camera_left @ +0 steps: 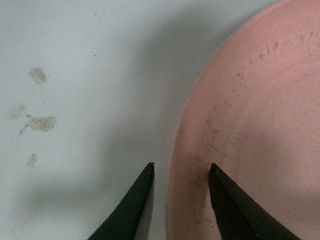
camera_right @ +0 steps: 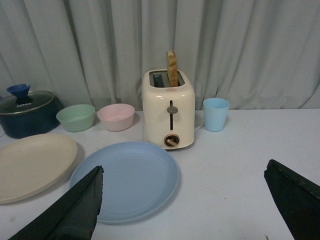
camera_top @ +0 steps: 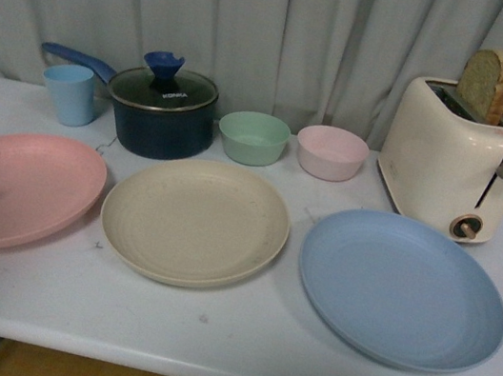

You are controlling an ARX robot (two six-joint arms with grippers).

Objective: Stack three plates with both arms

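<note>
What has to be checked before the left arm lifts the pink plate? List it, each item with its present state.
1. Left gripper straddles the rim of the pink plate: ok, the table is on one side and the plate on the other.
2. Left jaws shut on that rim: not ok, they are open.
3. Left fingers low enough to catch the rim: cannot tell.
4. Beige plate bare and ready to receive: ok.
5. Blue plate lying apart with nothing on it: ok.
6. Right gripper open and holding nothing: ok.
</note>
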